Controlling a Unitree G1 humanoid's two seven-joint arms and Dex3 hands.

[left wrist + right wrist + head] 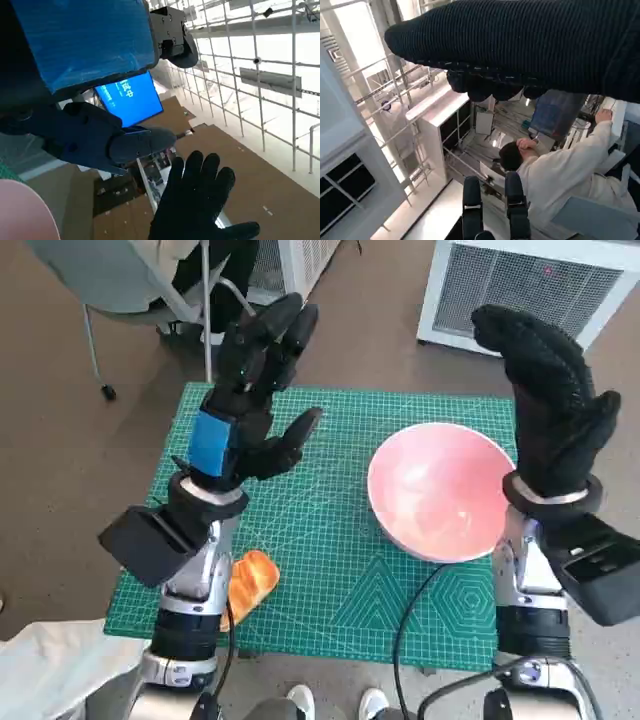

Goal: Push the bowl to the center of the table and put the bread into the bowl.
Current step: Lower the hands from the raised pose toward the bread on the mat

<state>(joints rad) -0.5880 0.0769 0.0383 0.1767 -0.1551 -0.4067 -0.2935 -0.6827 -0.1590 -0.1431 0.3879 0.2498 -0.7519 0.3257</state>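
Observation:
A pink bowl point(440, 490) stands on the right half of the green cutting mat point(330, 570); a sliver of the bowl point(22, 212) shows in the left wrist view. An orange-brown bread roll point(251, 581) lies near the mat's front left corner, partly hidden behind my left forearm. My left hand point(255, 400) is raised above the mat's left side, fingers spread, holding nothing. My right hand point(550, 405) is raised upright beside the bowl's right rim, fingers apart and empty. The left wrist view also catches the gloved right hand point(197, 200).
A white grilled appliance point(525, 285) stands on the floor beyond the table's far right. A chair point(130, 280) with a person's legs is at the far left. A person in a white top point(565, 175) sits in the right wrist view. A cable point(410, 615) crosses the mat's front.

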